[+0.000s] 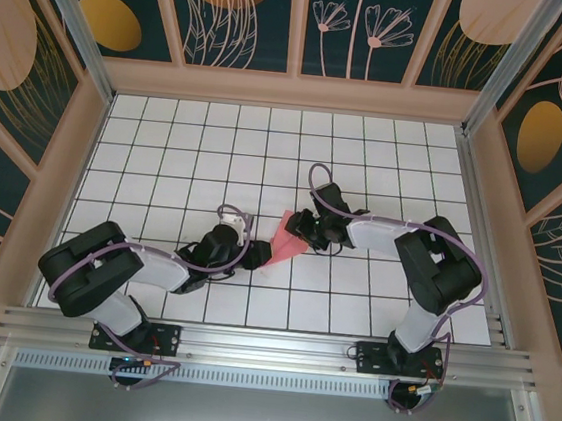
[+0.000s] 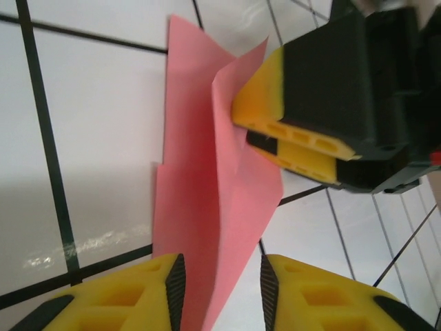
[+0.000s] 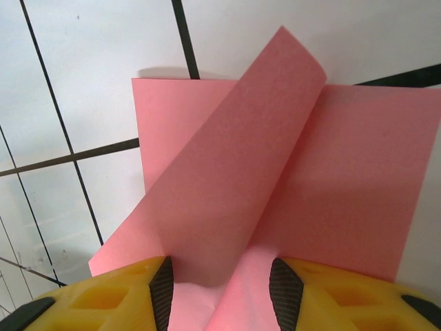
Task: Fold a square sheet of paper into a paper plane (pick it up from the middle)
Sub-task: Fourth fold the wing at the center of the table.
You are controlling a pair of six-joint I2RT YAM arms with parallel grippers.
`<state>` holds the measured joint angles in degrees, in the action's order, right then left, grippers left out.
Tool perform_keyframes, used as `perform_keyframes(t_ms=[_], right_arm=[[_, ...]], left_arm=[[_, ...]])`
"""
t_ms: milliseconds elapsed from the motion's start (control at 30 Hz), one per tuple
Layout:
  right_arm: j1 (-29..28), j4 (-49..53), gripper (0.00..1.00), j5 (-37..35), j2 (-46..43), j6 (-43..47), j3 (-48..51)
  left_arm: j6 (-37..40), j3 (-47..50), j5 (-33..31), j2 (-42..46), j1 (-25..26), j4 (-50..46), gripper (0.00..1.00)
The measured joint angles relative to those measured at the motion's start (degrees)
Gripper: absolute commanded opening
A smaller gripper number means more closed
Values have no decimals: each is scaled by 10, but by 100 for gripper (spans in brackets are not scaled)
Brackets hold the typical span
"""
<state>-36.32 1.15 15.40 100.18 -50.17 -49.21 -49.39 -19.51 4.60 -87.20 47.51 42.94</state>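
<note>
My left gripper [image 2: 220, 279] and right gripper [image 3: 220, 276] are straddling, both half open, the folded pink paper [image 1: 285, 243] near the tiled table's [image 1: 168, 138] middle.

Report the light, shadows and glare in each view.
Top external: even light, no glare on the table. Left wrist: a glare streak on the tile beside the pink paper, within a grey shadow band. Right wrist: the paper's raised flap shades the layer beneath.

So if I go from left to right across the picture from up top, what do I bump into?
Left arm → pink paper → right arm.
</note>
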Motion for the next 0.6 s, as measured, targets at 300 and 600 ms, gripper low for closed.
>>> perform_keyframes(t_ms=[300, 600], right_arm=[[0, 6, 45, -5, 4, -17, -3], [0, 6, 45, -5, 6, -25, -3]], left_arm=[[1, -21, 27, 9, 0, 0, 43], [1, -65, 69, -31, 0, -1, 37]])
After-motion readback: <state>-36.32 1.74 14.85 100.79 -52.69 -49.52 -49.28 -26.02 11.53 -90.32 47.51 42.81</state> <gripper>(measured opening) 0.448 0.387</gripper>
